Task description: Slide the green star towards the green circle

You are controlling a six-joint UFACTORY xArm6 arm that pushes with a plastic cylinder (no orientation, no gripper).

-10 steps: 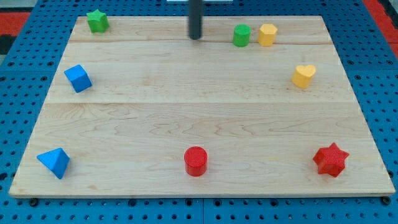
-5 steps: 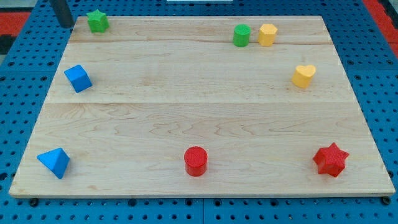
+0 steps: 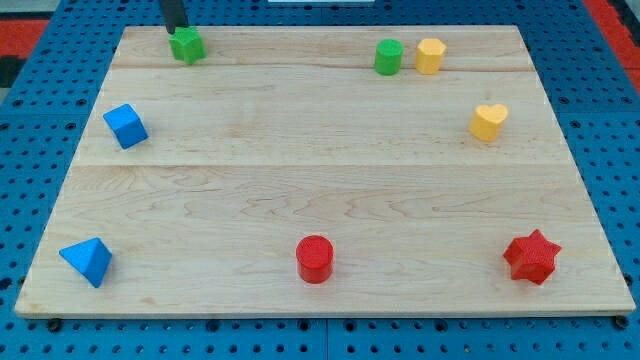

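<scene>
The green star (image 3: 187, 45) lies near the top left of the wooden board (image 3: 320, 200). My tip (image 3: 175, 30) is at the star's upper left edge, touching or almost touching it. The green circle (image 3: 388, 57) stands near the top edge, right of centre, far to the star's right. A yellow block (image 3: 430, 55) sits right beside the green circle on its right side.
A yellow heart (image 3: 488, 121) lies at the right. A blue block (image 3: 125, 126) is at the left and a blue wedge-like block (image 3: 87, 261) at the bottom left. A red cylinder (image 3: 314, 259) is at the bottom middle, a red star (image 3: 532, 257) at the bottom right.
My tip swept from the top middle to the far top left, then came back right behind the green star. The star has slid right and slightly down.
</scene>
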